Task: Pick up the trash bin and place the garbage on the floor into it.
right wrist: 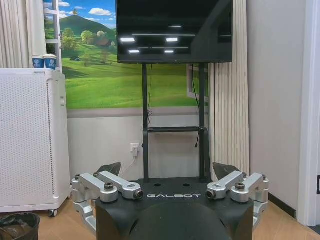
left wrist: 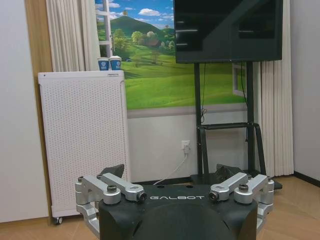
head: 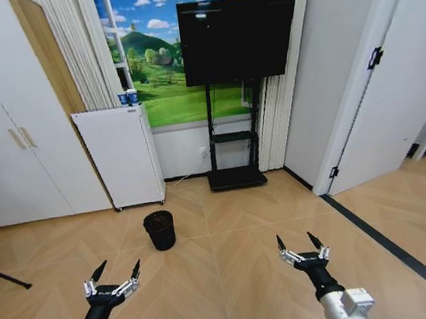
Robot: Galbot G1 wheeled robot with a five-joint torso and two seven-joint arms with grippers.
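— What fills the room?
— A herringbone wood floor point(head: 237, 226), a black television point(head: 238, 38) on its stand against the far wall, and a white perforated appliance point(head: 123, 156) with two paper cups point(head: 128, 98) on top.
— And the trash bin?
— The trash bin point(head: 159, 230) stands upright on the floor, in front of the appliance, well apart from both arms.
— The grippers?
— The left gripper point(head: 115, 275) and right gripper point(head: 301, 244) hover well above the floor, fingers spread apart, holding nothing.
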